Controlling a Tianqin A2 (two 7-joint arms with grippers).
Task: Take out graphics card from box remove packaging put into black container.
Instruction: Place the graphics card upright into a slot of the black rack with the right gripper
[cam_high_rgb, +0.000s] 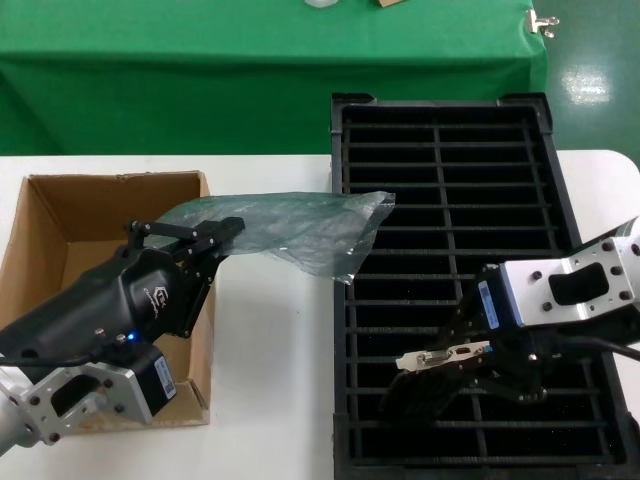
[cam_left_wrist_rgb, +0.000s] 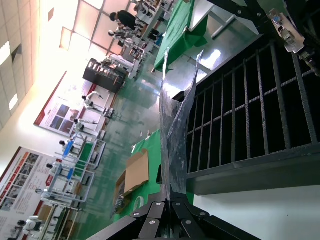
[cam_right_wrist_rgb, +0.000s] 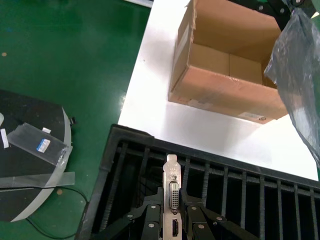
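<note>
My left gripper (cam_high_rgb: 218, 238) is shut on one end of the crinkled translucent packaging (cam_high_rgb: 295, 225). The bag hangs level in the air between the open brown box (cam_high_rgb: 60, 215) and the black container (cam_high_rgb: 341, 300). In the left wrist view the packaging (cam_left_wrist_rgb: 172, 125) runs out edge-on from the closed gripper (cam_left_wrist_rgb: 170, 202). My right gripper (cam_high_rgb: 452, 362) is shut on the graphics card (cam_high_rgb: 440, 355), low over the container's near left slots. The right wrist view shows the card's silver bracket (cam_right_wrist_rgb: 173, 187) pinched in the gripper (cam_right_wrist_rgb: 173, 212), above the ribbed container (cam_right_wrist_rgb: 240, 185).
The box and container rest on a white table (cam_high_rgb: 270, 370). Behind it stands a green-draped table (cam_high_rgb: 200, 60). In the right wrist view the box (cam_right_wrist_rgb: 225, 65) looks hollow, the bag (cam_right_wrist_rgb: 297, 65) hangs beside it, and a round black base (cam_right_wrist_rgb: 30, 155) sits on the floor.
</note>
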